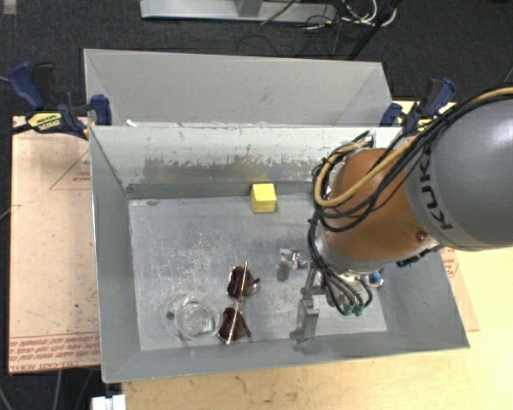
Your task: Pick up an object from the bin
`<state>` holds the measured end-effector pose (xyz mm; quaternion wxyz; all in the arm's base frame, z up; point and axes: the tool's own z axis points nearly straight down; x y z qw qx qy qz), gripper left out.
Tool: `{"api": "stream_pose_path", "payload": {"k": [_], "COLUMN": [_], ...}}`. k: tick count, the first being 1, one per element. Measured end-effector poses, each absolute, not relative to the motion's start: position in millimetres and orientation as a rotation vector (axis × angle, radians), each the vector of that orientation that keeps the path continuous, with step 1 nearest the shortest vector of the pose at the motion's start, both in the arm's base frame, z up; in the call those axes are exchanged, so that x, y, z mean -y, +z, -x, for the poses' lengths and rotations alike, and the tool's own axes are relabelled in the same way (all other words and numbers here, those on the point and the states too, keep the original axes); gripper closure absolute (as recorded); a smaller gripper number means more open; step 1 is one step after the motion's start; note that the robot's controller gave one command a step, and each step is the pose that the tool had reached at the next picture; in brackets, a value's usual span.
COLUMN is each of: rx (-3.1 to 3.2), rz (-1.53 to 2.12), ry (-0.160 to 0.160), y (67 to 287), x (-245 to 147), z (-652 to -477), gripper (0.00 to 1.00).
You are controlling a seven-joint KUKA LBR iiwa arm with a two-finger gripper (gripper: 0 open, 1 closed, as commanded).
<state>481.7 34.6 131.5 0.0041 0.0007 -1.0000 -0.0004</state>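
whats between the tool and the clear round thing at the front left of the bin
A pair of brown-lensed sunglasses lies between the tool and the clear round thing, in the camera view.

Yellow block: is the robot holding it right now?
No, the yellow block lies by the bin's back wall, apart from the gripper.

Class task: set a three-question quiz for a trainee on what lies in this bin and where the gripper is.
1. True or false: the yellow block lies at the back of the bin, near its rear wall.
2. Fill in: the clear round container sits near the front of the bin, on the view's ____ side.
3. Which thing lies nearest the gripper? A. yellow block. B. brown-lensed sunglasses. C. clear round container.

Key: 1 true; 2 left; 3 B.
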Motion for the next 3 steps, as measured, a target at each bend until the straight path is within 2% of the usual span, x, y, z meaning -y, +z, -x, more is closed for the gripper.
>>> {"api": "stream_pose_path", "payload": {"k": [1,2,3], "rx": [3.141,3.084,3.073], "rz": [0.000,-0.615,-0.657], "ry": [-0.002,-0.001,-0.002], "y": [135.2,97.8,107.4], "x": [-34.4,-86.3,-115.4], "z": [-483.7,-495.8,-486.4], "gripper": [0.00,0.00,0.00]}}
